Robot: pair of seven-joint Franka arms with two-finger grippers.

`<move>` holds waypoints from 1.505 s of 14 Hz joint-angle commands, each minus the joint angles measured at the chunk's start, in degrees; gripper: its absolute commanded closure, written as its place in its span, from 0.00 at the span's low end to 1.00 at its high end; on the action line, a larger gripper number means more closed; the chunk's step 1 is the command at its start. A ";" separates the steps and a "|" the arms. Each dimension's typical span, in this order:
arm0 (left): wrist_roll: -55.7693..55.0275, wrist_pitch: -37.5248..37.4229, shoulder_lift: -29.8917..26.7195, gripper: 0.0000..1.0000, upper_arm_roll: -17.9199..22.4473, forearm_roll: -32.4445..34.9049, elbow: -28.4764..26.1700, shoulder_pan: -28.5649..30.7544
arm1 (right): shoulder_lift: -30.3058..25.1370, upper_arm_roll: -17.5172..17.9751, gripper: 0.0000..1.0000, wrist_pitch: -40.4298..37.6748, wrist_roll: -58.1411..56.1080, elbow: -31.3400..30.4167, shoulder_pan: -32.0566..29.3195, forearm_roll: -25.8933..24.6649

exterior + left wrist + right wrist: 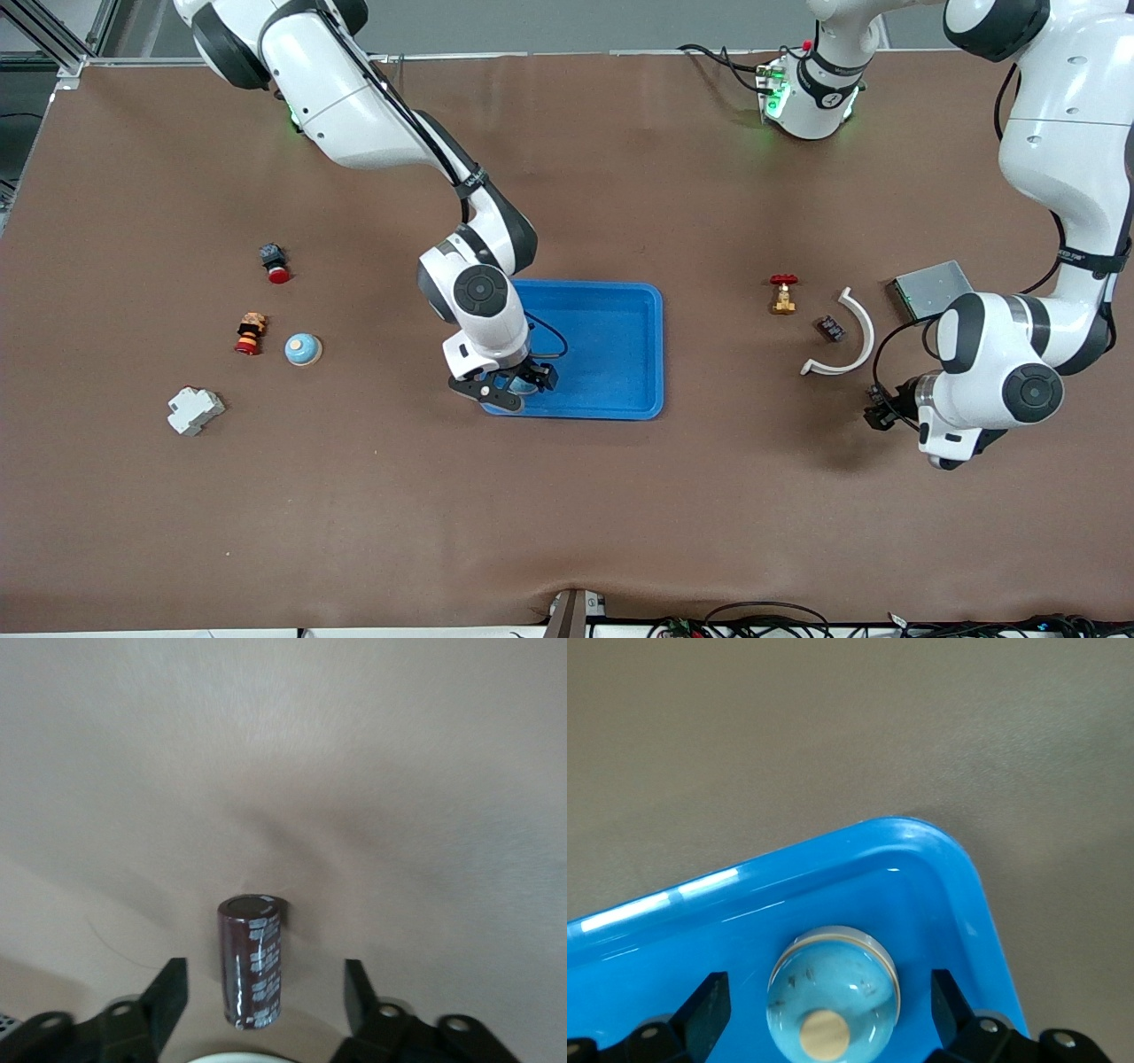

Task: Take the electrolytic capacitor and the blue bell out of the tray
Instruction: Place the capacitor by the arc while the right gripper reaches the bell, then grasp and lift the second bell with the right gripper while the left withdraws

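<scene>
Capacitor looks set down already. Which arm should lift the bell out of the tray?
Right. The right gripper hangs open inside the tray, its fingers on either side of the blue bell. The left gripper is over bare table at its own end, open around the lying capacitor.

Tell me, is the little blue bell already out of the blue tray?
No, the blue bell sits inside the tray, near its corner, between the open right gripper fingers.

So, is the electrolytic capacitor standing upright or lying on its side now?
Lying on its side. In the left wrist view the electrolytic capacitor lies on the brown table, between the open jaws of the left gripper, just released.
</scene>
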 commanded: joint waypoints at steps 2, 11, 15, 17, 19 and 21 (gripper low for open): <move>0.33 -5.89 -7.68 0.00 -0.99 1.09 -0.24 -0.60 | 1.66 -1.05 0.00 -0.85 1.71 2.73 1.71 -1.29; 5.25 -13.10 -15.68 0.00 -5.30 0.56 1.78 0.10 | 1.66 -0.96 1.00 -1.21 1.27 2.64 2.16 -2.52; 8.76 -19.07 -21.74 0.00 -7.93 0.04 2.57 0.27 | -0.53 -0.61 1.00 -4.52 0.14 2.82 0.93 -1.73; 10.96 -20.93 -24.82 0.00 -8.29 -0.84 2.57 0.36 | -1.15 -0.34 1.00 -12.94 -5.72 5.96 0.23 -1.38; 14.90 -22.95 -27.19 0.00 -7.86 -3.21 2.57 0.62 | -2.37 -0.25 1.00 -16.84 -12.75 7.12 -1.44 -1.29; 16.94 -24.97 -29.13 0.00 -8.11 -5.05 2.57 2.46 | -4.31 -0.25 1.00 -18.60 -19.35 7.04 -3.81 -1.20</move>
